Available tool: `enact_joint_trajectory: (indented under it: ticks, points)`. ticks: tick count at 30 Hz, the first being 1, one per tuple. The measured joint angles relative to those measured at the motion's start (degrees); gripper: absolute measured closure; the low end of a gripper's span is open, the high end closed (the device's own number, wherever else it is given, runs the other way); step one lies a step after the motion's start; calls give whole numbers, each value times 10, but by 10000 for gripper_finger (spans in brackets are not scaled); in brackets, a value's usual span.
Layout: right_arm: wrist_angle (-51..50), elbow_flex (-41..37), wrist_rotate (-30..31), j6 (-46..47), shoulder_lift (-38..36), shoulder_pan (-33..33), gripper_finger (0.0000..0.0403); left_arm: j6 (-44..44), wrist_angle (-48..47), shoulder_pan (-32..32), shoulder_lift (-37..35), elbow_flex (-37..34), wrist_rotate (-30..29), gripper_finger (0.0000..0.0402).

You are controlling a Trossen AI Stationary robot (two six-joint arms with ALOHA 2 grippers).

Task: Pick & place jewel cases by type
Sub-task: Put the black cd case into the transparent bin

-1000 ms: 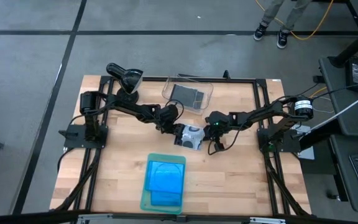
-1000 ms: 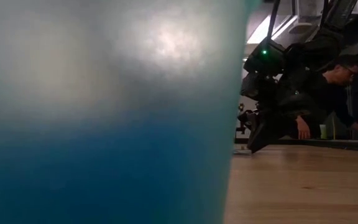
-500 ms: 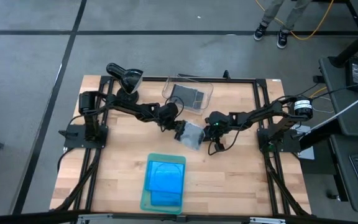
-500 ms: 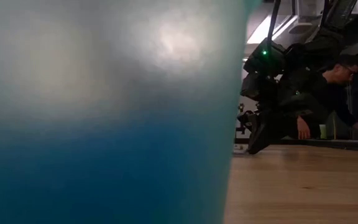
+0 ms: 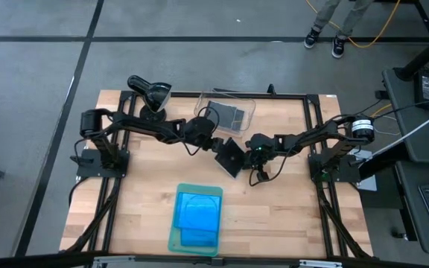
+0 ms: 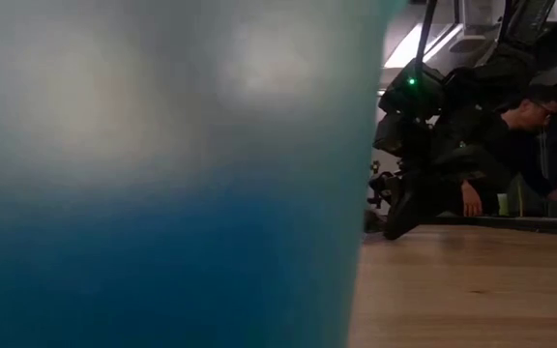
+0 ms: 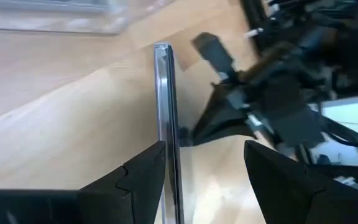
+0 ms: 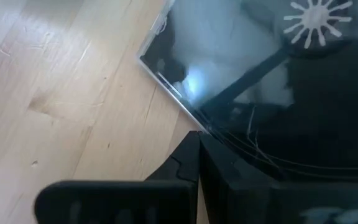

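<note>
A dark grey jewel case (image 5: 229,156) stands tilted up on the wood near the table's middle, between my two grippers. The left wrist view shows this jewel case (image 7: 164,112) edge-on between the spread fingers of my open left gripper (image 7: 204,146). My left gripper (image 5: 213,141) is at the case's left. My right gripper (image 5: 249,151) is shut at the case's right. Another dark case (image 5: 226,114) lies in the clear bin (image 5: 203,104). Blue jewel cases (image 5: 197,212) lie flat on the pale green tray (image 5: 174,240). My left gripper has the inner side of one finger (image 7: 143,177) against one flat face of the case (image 7: 166,163); the other finger (image 7: 278,180) stands apart from it. The case runs along the fingers, tipped up on its edge. My right gripper's shut fingertips (image 8: 194,146) meet the case's edge (image 8: 185,102) low by the table, slanting down from the table's right side. That side of the case rests on the wood.
The clear bin stands at the far middle, just behind my left gripper. The green tray sits at the near edge and fills most of the low view (image 6: 162,174). A person (image 6: 520,126) sits beyond the table. Bare wood (image 5: 289,208) lies to the near right.
My left gripper has risen and tipped its nose up, staying open. The jewel case, lying flat a second ago with its pale disc showing, has swung up onto its edge: its left side has lifted while the side at my right gripper has stayed down.
</note>
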Motion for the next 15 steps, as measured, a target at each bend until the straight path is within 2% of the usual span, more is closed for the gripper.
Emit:
enact_joint_trajectory:
  ticks: [7, 9, 13, 15]
  points:
    - [2, 0, 0, 0, 0, 0, 393, 3, -2, -12, -2, 20, 1, 192]
    - [14, 3, 9, 0, 2, 0, 393, 13, -2, -23, 0, 34, 24, 192]
    - [16, 3, 13, 0, 2, 0, 393, 32, -32, -36, 6, 60, 16, 192]
    - [18, 2, 12, 0, 2, 0, 393, 34, -77, -36, 9, 68, 8, 192]
